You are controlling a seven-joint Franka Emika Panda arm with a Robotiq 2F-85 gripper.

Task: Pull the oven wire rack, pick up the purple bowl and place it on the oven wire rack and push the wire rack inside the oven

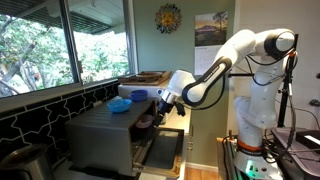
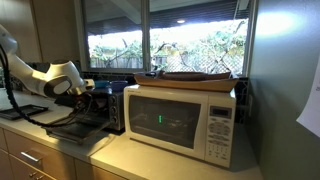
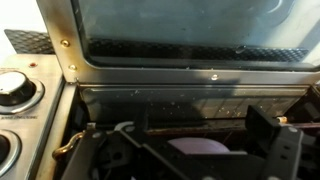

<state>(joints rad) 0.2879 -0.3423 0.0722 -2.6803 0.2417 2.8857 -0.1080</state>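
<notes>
The grey oven (image 1: 100, 135) stands with its door (image 1: 160, 152) dropped open; it looks dark in an exterior view (image 2: 103, 108). My gripper (image 1: 152, 113) reaches into the oven mouth above the door. In the wrist view my gripper (image 3: 198, 150) has its two dark fingers wide apart, open. The purple bowl (image 3: 205, 147) lies between them, and only part of it shows. The oven wire rack (image 3: 215, 126) runs across just beyond the bowl. I cannot tell whether the bowl rests on it. The door's glass (image 3: 190, 25) fills the top of the wrist view.
A blue bowl (image 1: 120, 104) sits on top of the oven. A white microwave (image 2: 180, 120) with a flat tray on top stands beside the oven. The oven's knobs (image 3: 12, 92) are at the left of the wrist view. Windows run behind the counter.
</notes>
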